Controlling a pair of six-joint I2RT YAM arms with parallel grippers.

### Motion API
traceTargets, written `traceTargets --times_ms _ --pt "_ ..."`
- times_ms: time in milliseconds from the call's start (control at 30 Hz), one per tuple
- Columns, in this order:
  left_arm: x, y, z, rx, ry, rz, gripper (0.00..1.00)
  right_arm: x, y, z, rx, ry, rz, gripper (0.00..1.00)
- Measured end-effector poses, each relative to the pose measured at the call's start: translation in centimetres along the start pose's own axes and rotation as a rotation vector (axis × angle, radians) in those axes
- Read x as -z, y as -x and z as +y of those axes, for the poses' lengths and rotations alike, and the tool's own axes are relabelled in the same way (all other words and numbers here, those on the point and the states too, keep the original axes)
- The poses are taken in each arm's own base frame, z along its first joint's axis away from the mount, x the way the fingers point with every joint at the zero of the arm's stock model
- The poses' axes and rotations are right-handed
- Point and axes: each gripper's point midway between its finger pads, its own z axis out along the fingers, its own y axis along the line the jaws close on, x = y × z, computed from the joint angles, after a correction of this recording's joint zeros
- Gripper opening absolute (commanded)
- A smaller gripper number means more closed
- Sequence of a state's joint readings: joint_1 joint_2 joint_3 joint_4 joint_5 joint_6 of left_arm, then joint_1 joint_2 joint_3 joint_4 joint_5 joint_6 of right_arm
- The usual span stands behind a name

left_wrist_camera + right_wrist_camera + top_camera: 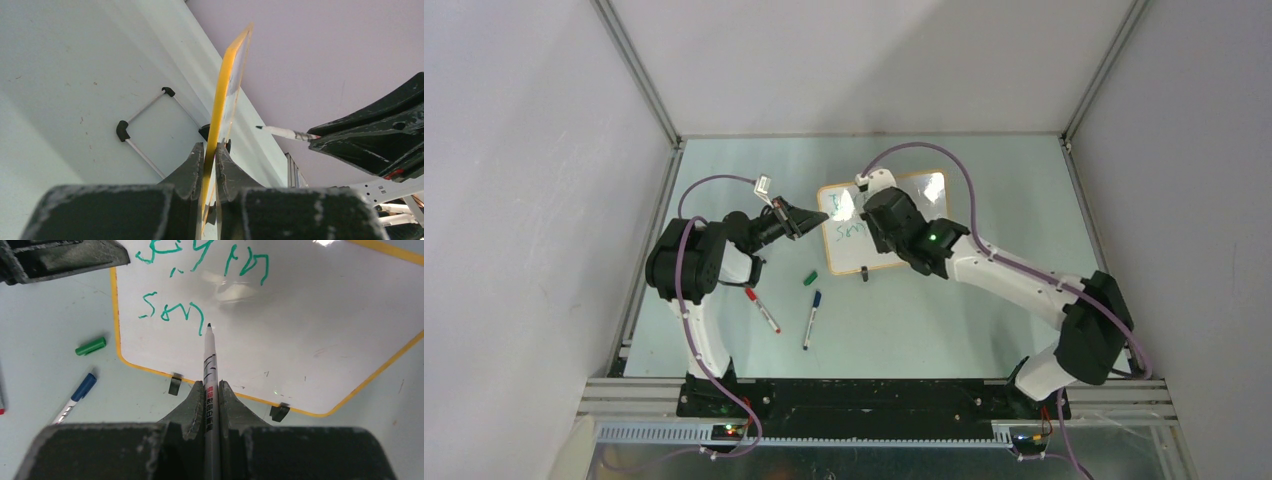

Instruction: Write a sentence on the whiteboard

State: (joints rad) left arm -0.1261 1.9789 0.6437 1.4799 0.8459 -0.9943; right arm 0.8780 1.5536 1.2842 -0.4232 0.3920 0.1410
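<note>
The whiteboard [924,195] [310,325] with its orange frame stands tilted at mid-table. My left gripper [808,222] [210,150] is shut on the whiteboard's left edge [222,100], which I see edge-on between the fingers. My right gripper [871,222] [212,386] is shut on a white marker [209,365]. The marker's dark tip is held off the board, just right of the last green stroke. The sentence [200,262] shows in green as a top line and "Sm" [172,310] below it. In the left wrist view the marker [282,132] points at the board's face.
A green cap [810,277] [90,346], a blue-capped marker [811,318] [75,397] and a red-capped marker [762,310] lie on the table in front of the board. A white wire stand [145,125] sits behind it. Enclosure walls ring the table.
</note>
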Motion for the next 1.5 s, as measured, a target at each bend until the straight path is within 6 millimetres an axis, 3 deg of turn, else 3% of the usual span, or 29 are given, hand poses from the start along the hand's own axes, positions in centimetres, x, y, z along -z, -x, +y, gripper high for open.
traceTargets --times_ms 133,400,533,1133,1300,1500 --pt "0.0 0.0 0.0 0.0 0.0 0.0 0.0 1.0 0.4 -0.7 -0.024 0.009 -0.079 0.0" --pt "0.0 0.0 0.0 -0.001 0.001 -0.001 0.0 1.7 -1.0 -1.6 -0.043 0.011 -0.171 0.07" --pt "0.1 0.0 0.1 -0.002 0.006 -0.005 0.0 2.0 -0.8 -1.8 -0.056 0.009 -0.212 0.0" --pt "0.8 -0.1 -0.1 -0.023 0.038 -0.039 0.0 2.2 0.2 -1.2 -0.077 0.013 -0.288 0.0" --pt "0.4 0.1 -0.2 -0.028 0.021 -0.029 0.0 1.9 0.0 -0.8 -0.081 0.035 -0.277 0.0" --pt "0.3 0.1 -0.3 -0.029 0.013 -0.024 0.0 -0.1 -1.8 -1.2 -0.106 0.043 -0.19 0.0"
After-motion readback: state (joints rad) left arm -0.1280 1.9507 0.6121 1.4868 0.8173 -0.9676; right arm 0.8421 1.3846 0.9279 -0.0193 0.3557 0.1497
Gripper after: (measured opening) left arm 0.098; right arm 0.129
